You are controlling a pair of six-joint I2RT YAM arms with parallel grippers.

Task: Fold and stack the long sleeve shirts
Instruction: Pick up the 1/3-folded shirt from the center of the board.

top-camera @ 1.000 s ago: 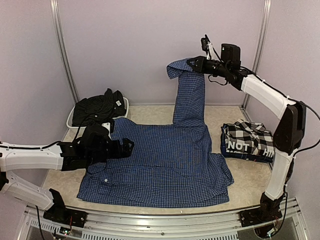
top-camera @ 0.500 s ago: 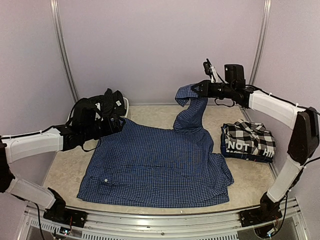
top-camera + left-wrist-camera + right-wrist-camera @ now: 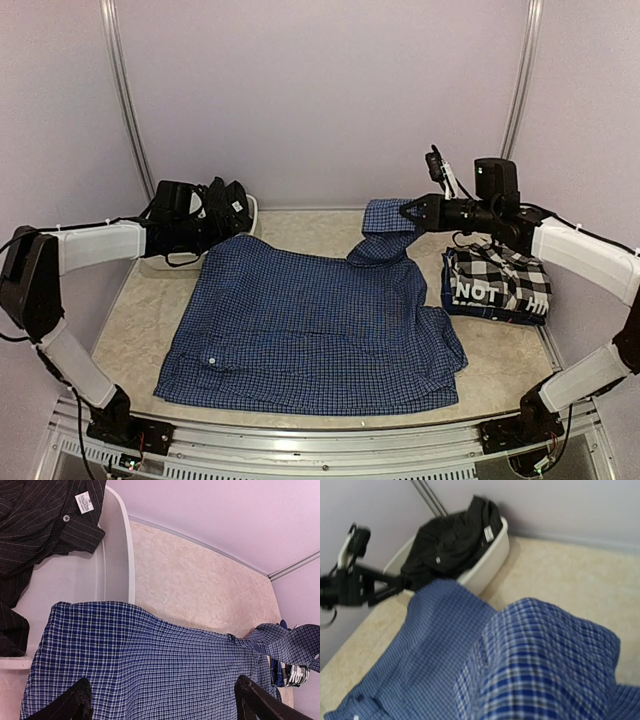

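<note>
A blue shirt (image 3: 300, 330) with fine dark check lies spread flat on the table. My right gripper (image 3: 410, 213) is shut on its sleeve (image 3: 385, 228) and holds it well up over the shirt's back right corner. In the right wrist view the sleeve (image 3: 550, 665) drapes over the fingers and hides them. My left gripper (image 3: 222, 222) hovers open at the back left, just past the shirt's far left corner (image 3: 165, 670), its fingertips (image 3: 80, 702) wide apart with nothing between them. The black-and-white check shirt (image 3: 495, 280) lies folded at the right. The black shirt (image 3: 237, 203) lies bunched in a white tub.
The white tub (image 3: 119, 555) stands at the back left corner, against the blue shirt's far edge. Purple walls close in the table at the back and both sides. Bare beige tabletop (image 3: 140, 320) shows left of the blue shirt.
My right gripper has come down and to the right, so the sleeve that hung high now sags lower. My left gripper has pulled back off the shirt's left side toward the tub.
</note>
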